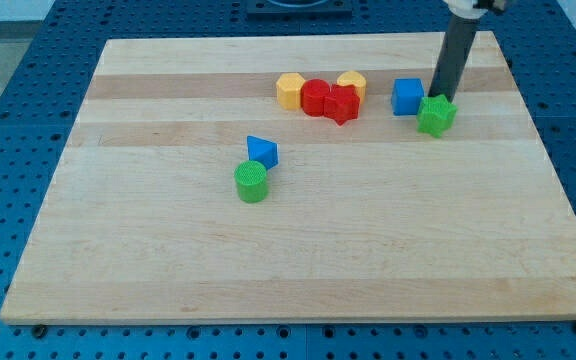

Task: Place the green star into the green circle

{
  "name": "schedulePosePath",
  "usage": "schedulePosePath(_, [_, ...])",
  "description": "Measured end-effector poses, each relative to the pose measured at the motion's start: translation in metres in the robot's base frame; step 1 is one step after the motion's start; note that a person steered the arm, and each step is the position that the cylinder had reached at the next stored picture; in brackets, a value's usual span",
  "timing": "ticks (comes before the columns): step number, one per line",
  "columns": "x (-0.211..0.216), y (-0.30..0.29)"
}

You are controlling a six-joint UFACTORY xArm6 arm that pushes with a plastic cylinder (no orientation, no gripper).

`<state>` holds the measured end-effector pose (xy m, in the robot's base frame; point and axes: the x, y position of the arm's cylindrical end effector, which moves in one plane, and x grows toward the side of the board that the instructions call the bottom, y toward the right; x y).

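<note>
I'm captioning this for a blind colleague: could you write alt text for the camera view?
My tip is just behind the green star, far right of the green circle on a wooden board. Blue, red and yellow blocks lie between.

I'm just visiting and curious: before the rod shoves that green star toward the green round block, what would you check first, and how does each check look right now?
1. My tip is next to the green star: ok, it sits just above the star in the view.
2. Tip on the far side from the green circle: ok, roughly; the circle lies down and to the view's left.
3. Path between them free: ok, bare board.
4. Blue cube out of the way: cannot tell, it is very close to the star.
5. Blue triangle clear of the goal: not ok, it appears to touch the circle.
</note>
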<state>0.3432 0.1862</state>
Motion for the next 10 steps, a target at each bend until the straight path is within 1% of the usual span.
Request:
schedulePosePath(2, [0.052,-0.004])
schedulePosePath(3, [0.071,-0.021])
schedulePosePath(4, [0.099,-0.037])
schedulePosePath(5, [0.123,-0.039])
schedulePosePath(6, [0.128,-0.054])
schedulePosePath(9, [0.128,-0.165])
schedulePosePath(10, [0.13,-0.188])
